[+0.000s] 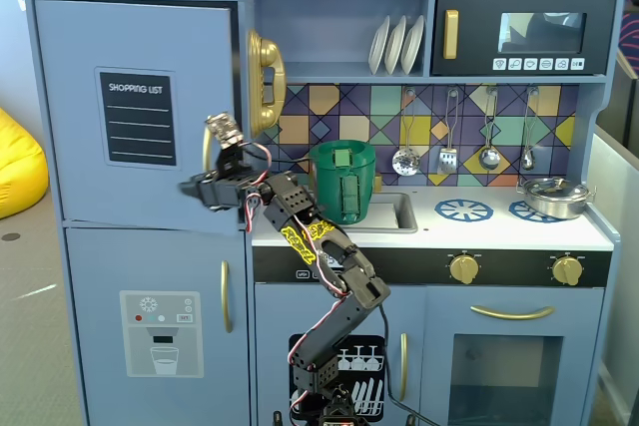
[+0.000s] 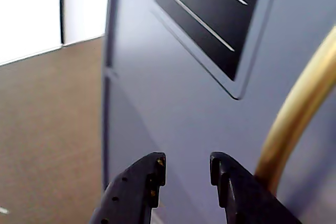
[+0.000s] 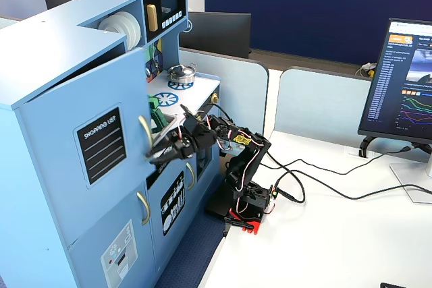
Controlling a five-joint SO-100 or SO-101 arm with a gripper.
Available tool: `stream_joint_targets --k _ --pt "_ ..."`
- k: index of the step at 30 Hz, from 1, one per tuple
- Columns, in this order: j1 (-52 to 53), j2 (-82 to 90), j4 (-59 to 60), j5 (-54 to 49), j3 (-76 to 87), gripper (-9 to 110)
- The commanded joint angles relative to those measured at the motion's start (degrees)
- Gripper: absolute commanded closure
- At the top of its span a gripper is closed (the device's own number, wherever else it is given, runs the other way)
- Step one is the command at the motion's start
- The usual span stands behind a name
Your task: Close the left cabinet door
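The left cabinet door [image 1: 135, 112], pale blue with its black shopping-list panel [image 1: 139, 118], fills the upper left of the front fixed view. It is not quite shut: in the angled fixed view the door [image 3: 81, 139] swings a little out from the cabinet [image 3: 61, 38], with a dark gap under the top edge. Its curved gold handle [image 3: 144, 131] sits at the door's right edge, centre-left of that frame.

The tool [image 1: 195, 189] is against the door's lower right part, just beside the handle. In the wrist view the tool [image 2: 187, 163] has its jaws parted with nothing between them, the handle [image 2: 294, 114] just to their right. Whether the tips touch the panel is hard to judge.

The closing push seems to be under way. The next move calls for pressing straight into the panel until it sits flush, keeping clear of the handle.
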Motion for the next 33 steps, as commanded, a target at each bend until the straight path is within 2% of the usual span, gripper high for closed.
stream_joint_targets --k 1,6,12,18,25,29,33 --pt "6.6 -0.6 -4.1 1.0 -3.1 102" --pt "10.8 -4.0 -11.6 1.5 -4.0 102" --pt "10.5 -4.0 -11.3 1.1 -3.8 102" --pt "8.3 1.1 -3.5 2.5 -0.9 102" --pt "5.0 17.1 6.0 3.0 15.4 102" --pt "11.2 27.0 9.8 5.3 26.9 102" --pt "22.7 36.2 15.6 8.0 38.3 102"
